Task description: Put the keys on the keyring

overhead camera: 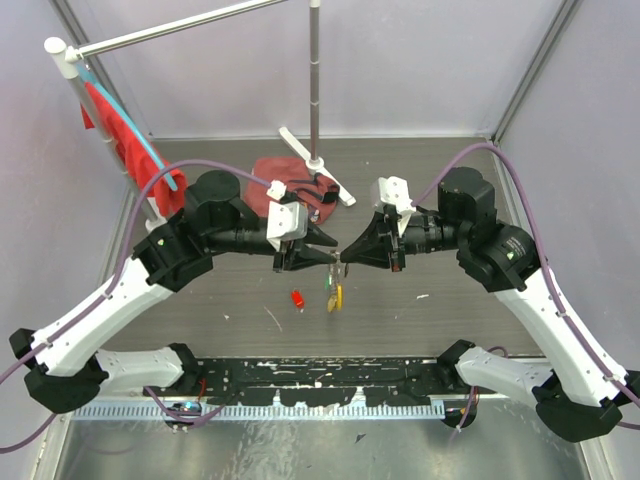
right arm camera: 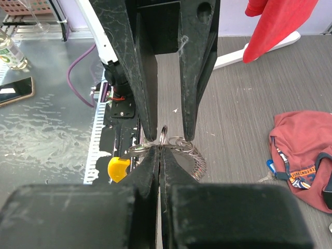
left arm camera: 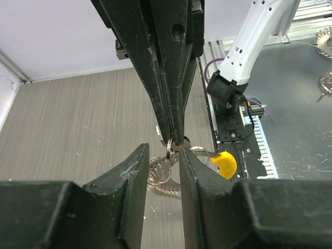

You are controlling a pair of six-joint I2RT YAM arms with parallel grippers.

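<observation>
"Where was the keyring (left arm camera: 158, 179)?"

"In the air over the middle of the tabletop (overhead camera: 450, 310), between the two grippers, which met tip to tip. The right gripper (right arm camera: 160, 150) was closed tight, its tips pinching the wire. The coiled loop sagged down from that pinch, and a yellow key (left arm camera: 225, 163) hung by it, seemingly already on it."

"And the left gripper (left arm camera: 163, 151)?"

"Partly open, holding nothing. The pinched bit of ring stood edge-on in its gap and, as far as I could tell, touched neither finger."

"So what did the next move turn on?"

"On that gap, I'd say. The ring lay straight ahead of the left jaws, its plane in line with the slot, so they could close on it cleanly. A red key (overhead camera: 297, 298) lay on the tabletop just below, nearer the left arm."
</observation>
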